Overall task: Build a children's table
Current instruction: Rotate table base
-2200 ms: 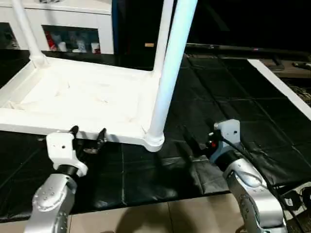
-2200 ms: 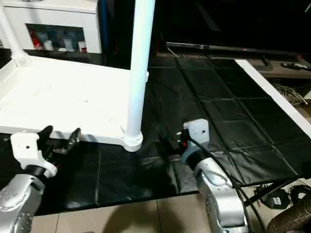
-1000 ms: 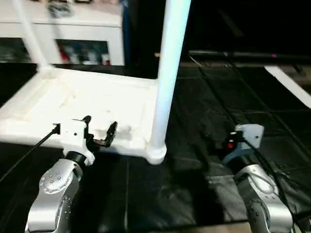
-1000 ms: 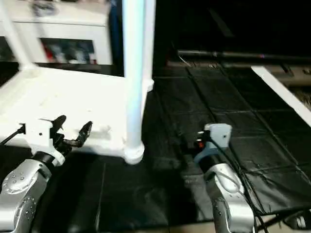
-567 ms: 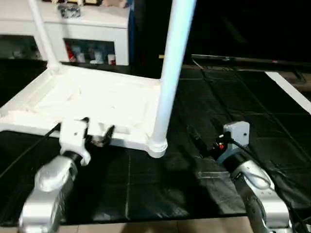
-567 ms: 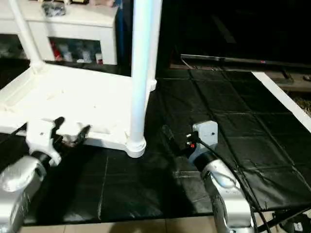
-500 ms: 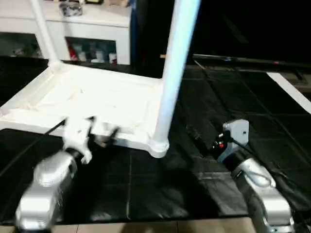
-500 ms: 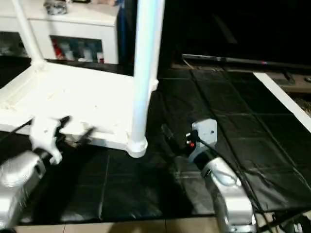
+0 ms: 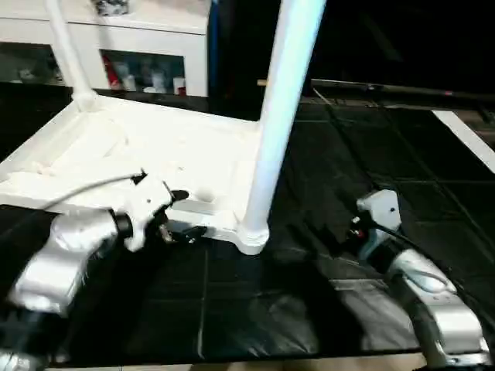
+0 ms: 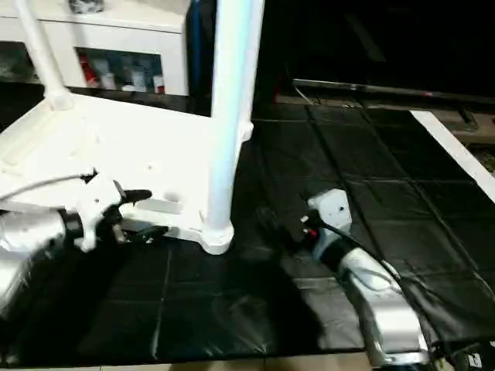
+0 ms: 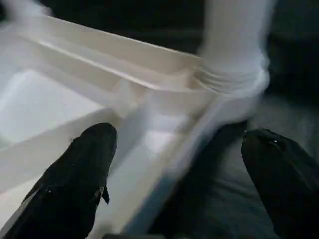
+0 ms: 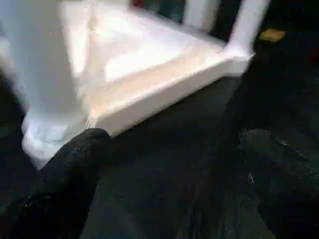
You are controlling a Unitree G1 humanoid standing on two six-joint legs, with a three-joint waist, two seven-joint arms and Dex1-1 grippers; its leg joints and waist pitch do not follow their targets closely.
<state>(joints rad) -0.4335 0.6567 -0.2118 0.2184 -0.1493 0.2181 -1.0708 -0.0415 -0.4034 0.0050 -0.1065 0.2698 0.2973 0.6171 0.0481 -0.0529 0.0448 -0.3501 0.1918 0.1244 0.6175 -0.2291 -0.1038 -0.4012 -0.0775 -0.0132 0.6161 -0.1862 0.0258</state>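
Now tabletop (image 9: 139, 158) lies upside down on black mat (image 9: 363, 162), near leg (image 9: 271, 139) upright in near corner socket, far leg (image 9: 66, 54) also seated. Left gripper (image 9: 179, 215), half a second ago short of near rim, has swung sideways, fingers open astride rim beside socket. I judge grab for flipping comes next. Right gripper (image 12: 164, 164) open over mat, well apart. Cabinet (image 9: 147, 69) behind holds small items, too blurred to name.

Room dim, background black. Tabletop (image 9: 155, 154) glares, detail washed out. Left arm (image 9: 69, 247) motion-blurred. Wrist views soft, smeared.
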